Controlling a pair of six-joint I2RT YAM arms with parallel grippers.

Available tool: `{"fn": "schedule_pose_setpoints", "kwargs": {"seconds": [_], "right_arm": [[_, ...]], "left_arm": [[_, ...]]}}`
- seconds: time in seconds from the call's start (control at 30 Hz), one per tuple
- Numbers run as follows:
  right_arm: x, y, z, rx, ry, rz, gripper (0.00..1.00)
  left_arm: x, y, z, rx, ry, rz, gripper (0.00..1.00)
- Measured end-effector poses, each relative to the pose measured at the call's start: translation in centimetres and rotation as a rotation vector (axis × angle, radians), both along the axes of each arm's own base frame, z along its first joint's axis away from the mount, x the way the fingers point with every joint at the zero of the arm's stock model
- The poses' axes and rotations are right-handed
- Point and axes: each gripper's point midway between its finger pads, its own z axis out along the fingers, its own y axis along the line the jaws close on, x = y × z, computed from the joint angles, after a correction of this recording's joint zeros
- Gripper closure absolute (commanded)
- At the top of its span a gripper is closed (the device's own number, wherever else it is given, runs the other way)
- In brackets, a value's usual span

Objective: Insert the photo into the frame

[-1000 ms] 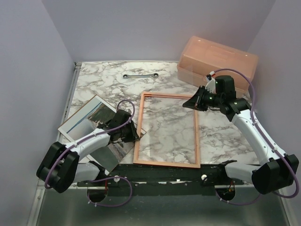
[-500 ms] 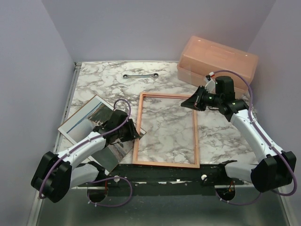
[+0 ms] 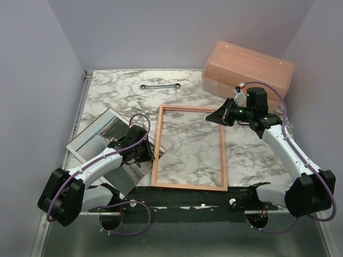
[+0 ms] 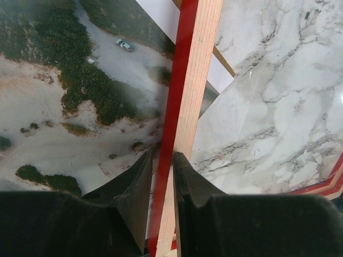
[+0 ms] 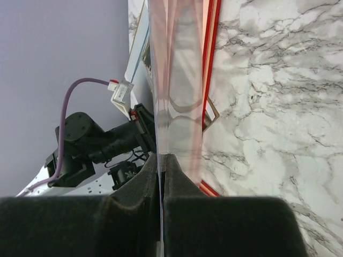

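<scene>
The frame [image 3: 187, 107] lies flat mid-table, pale wood back up. Its red front edge [image 4: 195, 69] shows in the left wrist view. My left gripper [image 3: 154, 151] is at the frame's left rail; its jaws [image 4: 162, 160] are part open on either side of that rail. The photo [image 3: 99, 134], grey-green with a white edge, lies left of the frame, partly under my left arm and the rail [image 4: 80, 80]. My right gripper [image 3: 213, 119] hovers over the frame's far right corner. It [image 5: 161, 160] is shut on the edge of a clear pane [image 5: 179, 80].
A pink plastic box [image 3: 248, 67] stands at the back right, just behind my right arm. A wrench [image 3: 159, 85] lies at the back centre. A thin brown board edge [image 4: 224, 60] pokes out beneath the photo's corner. Walls close in on both sides.
My left arm has shifted its elbow while its gripper stays at the frame's left rail. My right gripper has edged slightly left with the pane. The frame has barely moved.
</scene>
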Motion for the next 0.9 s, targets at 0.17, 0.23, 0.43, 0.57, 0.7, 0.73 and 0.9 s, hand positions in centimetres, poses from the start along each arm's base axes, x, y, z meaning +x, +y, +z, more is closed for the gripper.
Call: {"fn": "schedule_pose_setpoints", "kwargs": {"seconds": [0.17, 0.23, 0.43, 0.57, 0.7, 0.73, 0.9], "right_arm": [[-0.3, 0.2, -1.3, 0.023, 0.037, 0.003, 1.00], [-0.4, 0.3, -2.0, 0.031, 0.058, 0.000, 1.00], [-0.5, 0.4, -3.4, 0.049, 0.107, -0.013, 0.99], [-0.2, 0.5, -3.4, 0.065, 0.104, -0.020, 0.99], [-0.2, 0.5, -3.8, 0.079, 0.113, -0.029, 0.99], [-0.2, 0.5, -3.8, 0.082, 0.118, -0.031, 0.99], [0.0, 0.6, -3.7, 0.098, 0.121, -0.041, 0.99]], "left_arm": [[0.2, -0.1, 0.0, 0.002, 0.003, -0.001, 0.79], [0.2, -0.1, 0.0, 0.002, 0.003, -0.001, 0.79], [0.2, -0.1, 0.0, 0.002, 0.003, -0.002, 0.79], [0.2, -0.1, -0.1, 0.004, 0.005, -0.002, 0.79], [0.2, -0.1, -0.1, 0.004, 0.005, -0.002, 0.79], [0.2, -0.1, -0.1, 0.004, 0.005, -0.002, 0.79], [0.2, -0.1, -0.1, 0.005, 0.003, -0.004, 0.79]]}}
